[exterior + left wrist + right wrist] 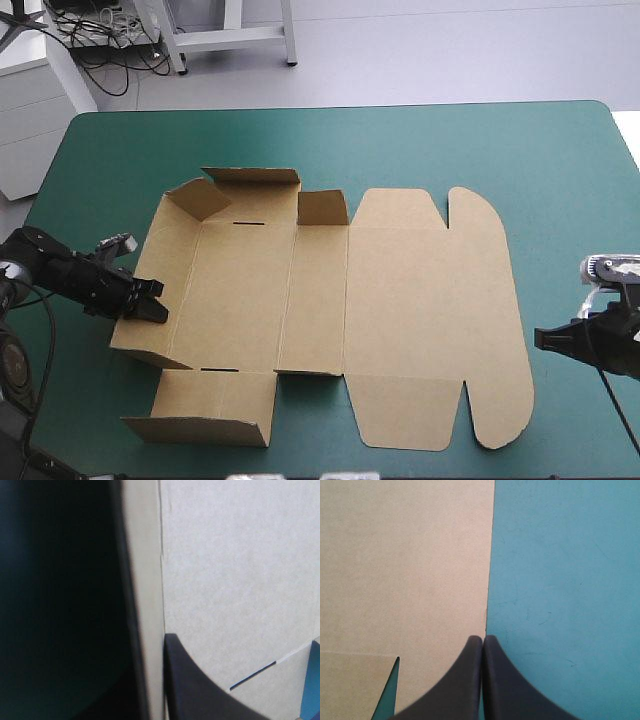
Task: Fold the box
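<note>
- Brown board fills the middle of the high view. The box (320,290) lies as a cut sheet on the teal-green cover (450,140), and its long axis runs from the frame's left side to its right.
- At centre left, the left gripper (158,300) is at the sheet's end wall (170,265), which stands tilted up off the cover. In the left wrist view the wall's edge runs up between the fingers. One black finger (200,690) presses on the inner face and a dark mass sits on the outer side, so I judge the claw clamped on that wall.
- Just right of that, the upper-left corner flap (195,198) leans inward, and the side flap (205,405) at lower left looks lifted too. The base panel (240,300) between them lies flat.
- From the centre to the right, the lid panel (430,300) with its rounded ears lies flat on the cover.
- At centre right, the right gripper (548,338) has its fingers pressed together into one point and holds nothing. In the right wrist view its tip sits at the lid's outer edge, over bare cover. The high view shows it just beside that edge, not touching it.
- The walls to be raised lie at the left end, so the left arm is the nearer one. As I judge it, the next move turns on swinging that end wall upright about its crease, toward the right.
</note>
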### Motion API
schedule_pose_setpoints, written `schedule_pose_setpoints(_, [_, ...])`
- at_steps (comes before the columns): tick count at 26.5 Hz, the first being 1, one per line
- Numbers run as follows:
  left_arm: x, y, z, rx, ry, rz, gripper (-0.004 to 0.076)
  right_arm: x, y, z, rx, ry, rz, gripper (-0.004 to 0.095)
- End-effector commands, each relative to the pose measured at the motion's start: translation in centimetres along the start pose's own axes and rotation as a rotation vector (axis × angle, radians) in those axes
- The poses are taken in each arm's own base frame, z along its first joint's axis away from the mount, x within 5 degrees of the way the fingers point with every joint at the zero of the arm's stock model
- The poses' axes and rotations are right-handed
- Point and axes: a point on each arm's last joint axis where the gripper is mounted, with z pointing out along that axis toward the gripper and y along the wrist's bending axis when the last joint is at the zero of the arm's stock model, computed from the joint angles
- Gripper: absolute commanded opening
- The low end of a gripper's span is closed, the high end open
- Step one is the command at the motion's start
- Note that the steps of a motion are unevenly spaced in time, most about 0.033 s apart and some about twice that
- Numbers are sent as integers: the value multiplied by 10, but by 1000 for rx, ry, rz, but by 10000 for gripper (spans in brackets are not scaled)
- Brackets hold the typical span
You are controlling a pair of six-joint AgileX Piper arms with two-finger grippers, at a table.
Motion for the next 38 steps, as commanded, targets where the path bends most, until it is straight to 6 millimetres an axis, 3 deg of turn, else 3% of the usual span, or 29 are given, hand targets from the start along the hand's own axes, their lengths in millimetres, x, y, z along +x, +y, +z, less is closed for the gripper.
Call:
schedule_pose_setpoints(1, [-10,-15,-15,-54,-54,80,-10,-8,1,-6,-4,-62,-5,-15])
schedule_pose_setpoints(6, [-42,-60,-26,-173,-111,276,-10,-8,1,-6,-4,-62,-5,-15])
schedule_pose_setpoints(14, [-77,-182,-27,-551,-217,877,-10,-8,1,-6,-6,-63,-5,-15])
schedule_pose_setpoints(18, [-75,-248,-23,-693,-362,1148,-10,-8,2,-6,-10,-64,-3,-15])
schedule_pose_setpoints(22, [-65,-297,-18,-781,-504,1344,-10,-8,2,-6,-12,-65,-3,-15])
schedule_pose_setpoints(23, [-57,-318,-15,-824,-576,1422,-10,-8,2,-6,-12,-65,-3,-15])
schedule_pose_setpoints(27, [-34,-358,-7,-931,-675,1630,-10,-8,2,-6,-12,-65,-3,-15])
schedule_pose_setpoints(30, [-25,-370,-5,-941,-729,1632,-10,-7,2,-6,-15,-55,-3,-15])
schedule_pose_setpoints(38, [-35,-370,6,-981,-784,1574,-10,-7,3,-6,-22,-50,-1,-15])
